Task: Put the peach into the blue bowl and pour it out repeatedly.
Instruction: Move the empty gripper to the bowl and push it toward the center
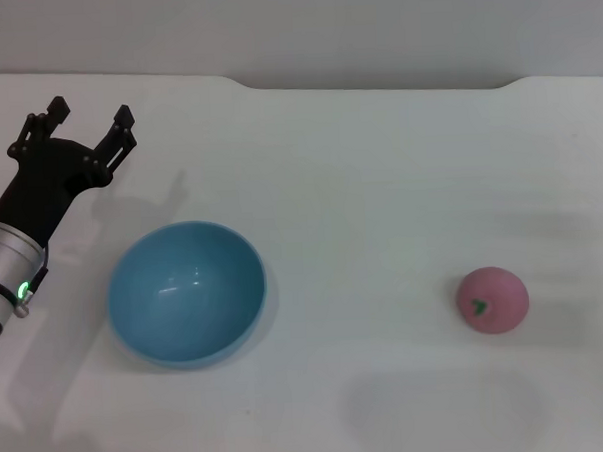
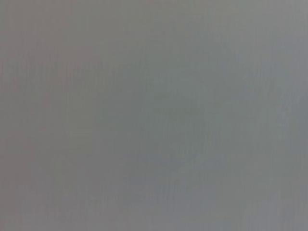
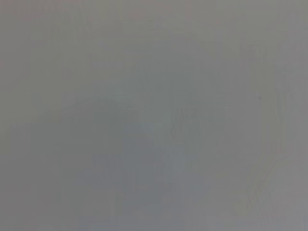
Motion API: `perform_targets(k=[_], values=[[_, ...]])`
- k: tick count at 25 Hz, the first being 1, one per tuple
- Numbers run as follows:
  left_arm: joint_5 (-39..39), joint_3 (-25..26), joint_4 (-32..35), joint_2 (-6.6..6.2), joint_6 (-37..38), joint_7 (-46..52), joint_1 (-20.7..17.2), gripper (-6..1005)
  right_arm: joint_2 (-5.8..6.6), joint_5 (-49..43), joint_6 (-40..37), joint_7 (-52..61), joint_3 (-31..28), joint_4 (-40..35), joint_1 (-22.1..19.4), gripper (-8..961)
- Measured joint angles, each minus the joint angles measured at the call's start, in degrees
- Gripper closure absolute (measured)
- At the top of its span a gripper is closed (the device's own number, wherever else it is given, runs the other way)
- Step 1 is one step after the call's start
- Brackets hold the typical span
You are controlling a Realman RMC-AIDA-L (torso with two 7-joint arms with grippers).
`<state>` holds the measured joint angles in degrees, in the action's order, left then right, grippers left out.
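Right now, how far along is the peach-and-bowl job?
Nothing looks done in this cycle: the peach lies on the white table, well apart from the empty blue bowl. Nothing is in hand; the left tool is open beyond the bowl, and the right one is out of view. Left: pick, drop in, pour.

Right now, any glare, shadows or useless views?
Head view: small glare streaks inside the bowl; soft shadows beside the bowl, under the peach and behind the open left gripper on the table. Left and right wrist views: flat featureless grey, nothing identifiable.
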<state>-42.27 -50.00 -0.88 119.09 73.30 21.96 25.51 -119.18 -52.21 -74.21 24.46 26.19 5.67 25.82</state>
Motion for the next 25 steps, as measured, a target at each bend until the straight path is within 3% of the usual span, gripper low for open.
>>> perform_targets(k=[12,17,21,25], values=[[-0.03,2.91,0.60,-0.31,-2.22,2.91,0.46,176,0.00,0.00,0.76,0.07,-0.07,-0.04,0.55,344],[-0.51,1.80,5.27,-0.81,-11.82,12.76,2.12,176,0.01,0.00,1.18,0.09,-0.10,-0.08,0.88,345],[-0.57,-4.83,13.40,-1.15,-22.61,24.14,3.14,175,0.00,0.00,1.27,0.11,-0.10,-0.13,1.17,345],[-1.03,-17.81,23.61,-2.25,-34.45,34.68,3.30,175,0.00,0.00,1.31,0.13,-0.09,-0.12,1.18,345]])
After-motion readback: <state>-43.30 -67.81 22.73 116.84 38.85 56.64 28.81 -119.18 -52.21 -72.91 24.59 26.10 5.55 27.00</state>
